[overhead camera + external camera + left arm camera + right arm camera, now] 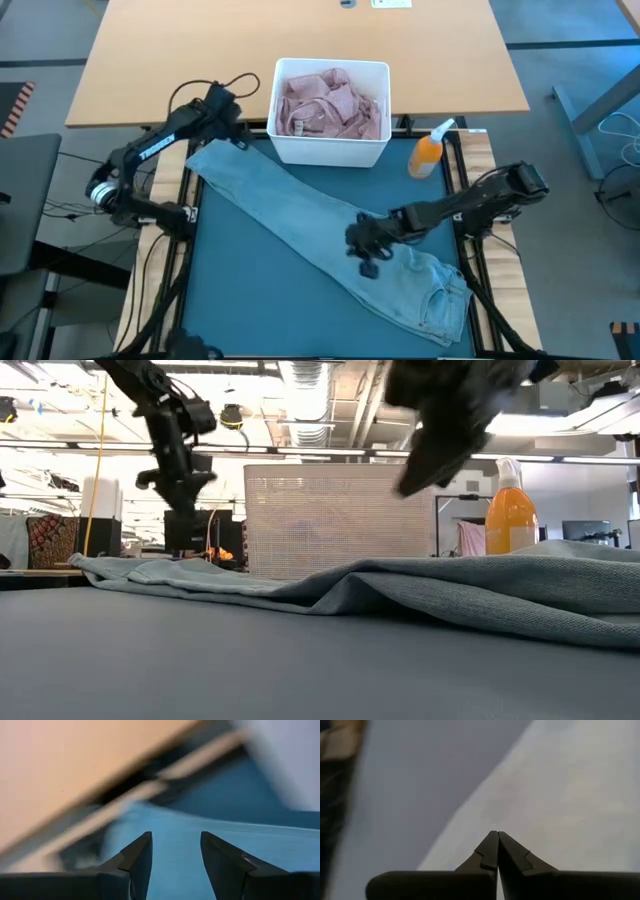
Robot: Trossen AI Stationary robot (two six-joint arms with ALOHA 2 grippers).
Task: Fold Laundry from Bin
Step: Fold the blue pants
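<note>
From above, the jeans point(330, 250) lie spread slantwise on the bench, pink shirt still in the bin point(331, 150). Left tool point(238, 140), fingers apart, moves well above the hem; right tool point(368, 268), closed and empty, hovers mid-leg. Next comes regripping to fold, I reckon.

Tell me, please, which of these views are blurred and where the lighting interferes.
Left wrist view: table edge smeared as if by motion, left gripper fingers sharp, apart. Right wrist view: jeans soft, right gripper crisp, shut. Low view: bright ceiling lights leave the arms as silhouettes. High view: evenly lit, bin clear.
</note>
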